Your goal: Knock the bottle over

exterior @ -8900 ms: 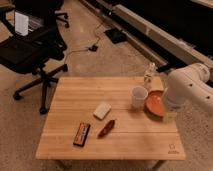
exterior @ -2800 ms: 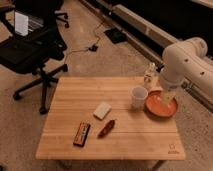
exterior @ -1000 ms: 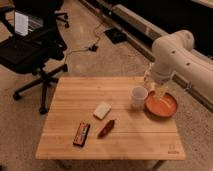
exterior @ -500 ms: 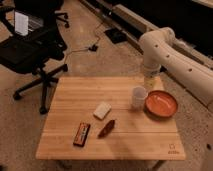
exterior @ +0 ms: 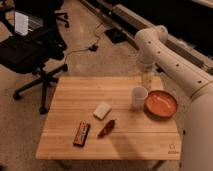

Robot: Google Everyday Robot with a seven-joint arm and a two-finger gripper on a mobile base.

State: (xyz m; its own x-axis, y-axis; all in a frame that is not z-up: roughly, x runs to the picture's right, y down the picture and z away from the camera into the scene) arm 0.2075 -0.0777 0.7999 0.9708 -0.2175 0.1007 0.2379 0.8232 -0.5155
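The bottle (exterior: 146,81) is slim and clear. It stands at the back edge of the wooden table (exterior: 75,95), just behind the white cup (exterior: 139,96). My gripper (exterior: 145,69) comes down from the white arm's bend (exterior: 150,40) and sits right at the bottle's top, covering its cap. The bottle looks upright, and only its lower body shows below the gripper.
An orange bowl (exterior: 161,104) sits right of the cup. A white block (exterior: 102,110), a reddish-brown item (exterior: 106,128) and a dark snack bar (exterior: 82,134) lie mid-table. A black office chair (exterior: 30,47) stands at left. Cables and a black box (exterior: 117,35) lie on the floor behind.
The arm has swung left and back, from beside the orange bowl to over the bottle at the table's back edge. The objects on the table have not moved.
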